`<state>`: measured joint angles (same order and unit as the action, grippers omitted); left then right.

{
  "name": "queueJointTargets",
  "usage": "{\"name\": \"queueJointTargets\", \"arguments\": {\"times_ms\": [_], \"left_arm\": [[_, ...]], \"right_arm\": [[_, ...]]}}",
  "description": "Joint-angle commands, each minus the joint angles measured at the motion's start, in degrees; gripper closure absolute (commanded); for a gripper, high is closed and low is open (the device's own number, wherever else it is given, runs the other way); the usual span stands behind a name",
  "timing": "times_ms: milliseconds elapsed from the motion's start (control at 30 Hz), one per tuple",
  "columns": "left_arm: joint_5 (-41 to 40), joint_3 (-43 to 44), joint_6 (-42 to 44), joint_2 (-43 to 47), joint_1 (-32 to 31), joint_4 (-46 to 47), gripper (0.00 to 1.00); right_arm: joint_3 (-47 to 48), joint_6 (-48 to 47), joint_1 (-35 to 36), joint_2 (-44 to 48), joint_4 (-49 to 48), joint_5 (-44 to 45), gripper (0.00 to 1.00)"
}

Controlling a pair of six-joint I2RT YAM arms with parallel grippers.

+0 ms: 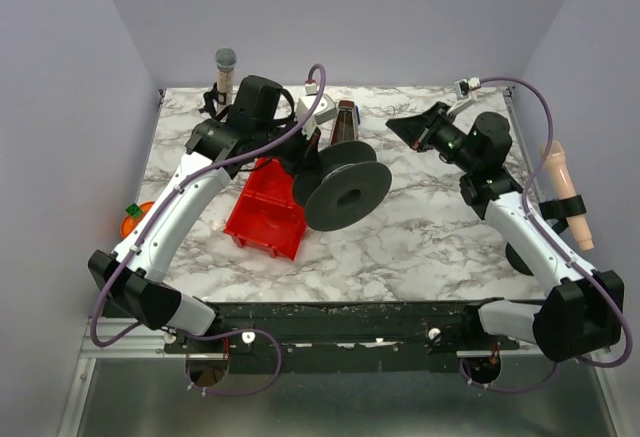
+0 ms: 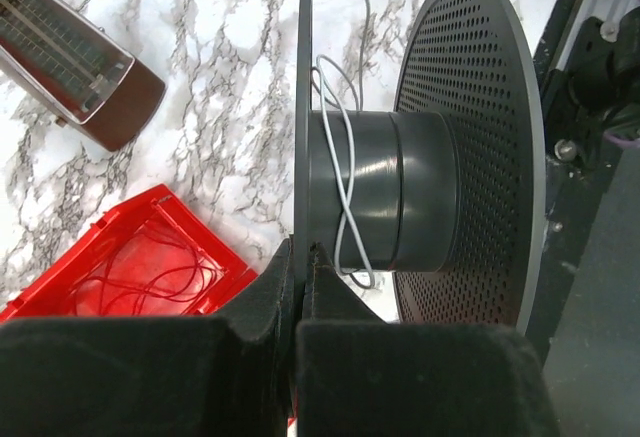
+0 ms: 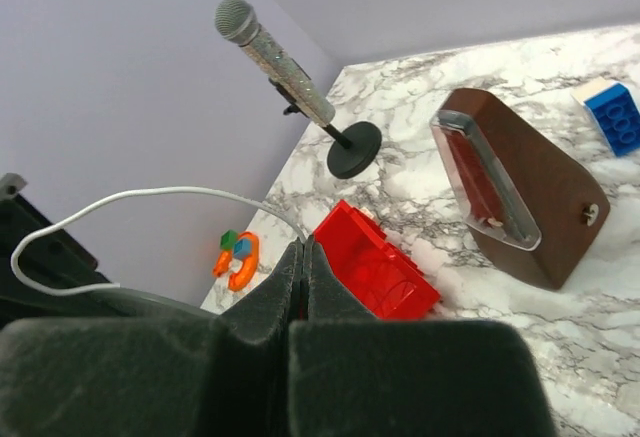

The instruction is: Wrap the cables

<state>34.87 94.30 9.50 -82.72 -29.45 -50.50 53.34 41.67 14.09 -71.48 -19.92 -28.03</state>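
– Trying to work out why the spool (image 1: pixel 340 187) is up on its edge instead of lying flat. Anyone?

– The left gripper (image 2: pixel 300 257) is clamped shut on the thin rim of the flange on the bin side. My guess is it's being held like a reel, with the hub sideways and open so there's room to wind. The cable (image 2: pixel 345 172) has a couple of loose turns round the hub, close against that flange.

– And the other arm?

– The right gripper (image 3: pixel 303 257) is pinched tight, and the white cable comes out at its tips and curves off left. Looks like it's got the free run of it. It sits right of the spool, well apart, which I'd guess is for feeding the cable round.

– What's in the red bin (image 1: pixel 265 212)?

– Thin wire loops. It's just left of the spool, so probably the slack waiting to be pulled out.

– Surface? Room?

– White marble-look worktop (image 1: pixel 420 247), smooth, so I'd expect the wire to slide over it easily. Pale lilac walls (image 1: pixel 60 107) box it in on three sides. A metronome (image 3: pixel 520 197) and a mic (image 3: pixel 275 57) on a stand sit toward the far side.
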Motion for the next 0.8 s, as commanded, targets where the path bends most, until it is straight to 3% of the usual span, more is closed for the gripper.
{"name": "queueJointTargets", "arguments": {"times_ms": [0, 200, 300, 400, 767], "left_arm": [[-4.8, 1.8, 1.7, -0.8, -2.6, 0.8, 1.00], [-7.4, 3.3, -1.2, -2.4, -2.8, 2.9, 1.00], [-6.7, 4.0, -2.0, -2.6, -2.9, 3.5, 1.00], [-6.7, 4.7, -3.1, -3.0, -3.2, 3.8, 1.00], [-7.4, 4.8, -4.0, -3.5, -4.2, 3.7, 1.00]], "right_arm": [[4.7, -8.4, 2.5, 2.7, 8.9, -0.4, 0.99], [7.0, -21.1, 7.0, 4.8, 11.3, -8.1, 0.99], [10.4, -30.3, 10.3, 4.9, 18.9, -7.7, 0.99], [11.4, -36.2, 14.4, 4.8, 19.8, -7.4, 0.99], [16.2, -47.5, 23.9, 2.1, 23.4, 1.6, 0.99]]}}
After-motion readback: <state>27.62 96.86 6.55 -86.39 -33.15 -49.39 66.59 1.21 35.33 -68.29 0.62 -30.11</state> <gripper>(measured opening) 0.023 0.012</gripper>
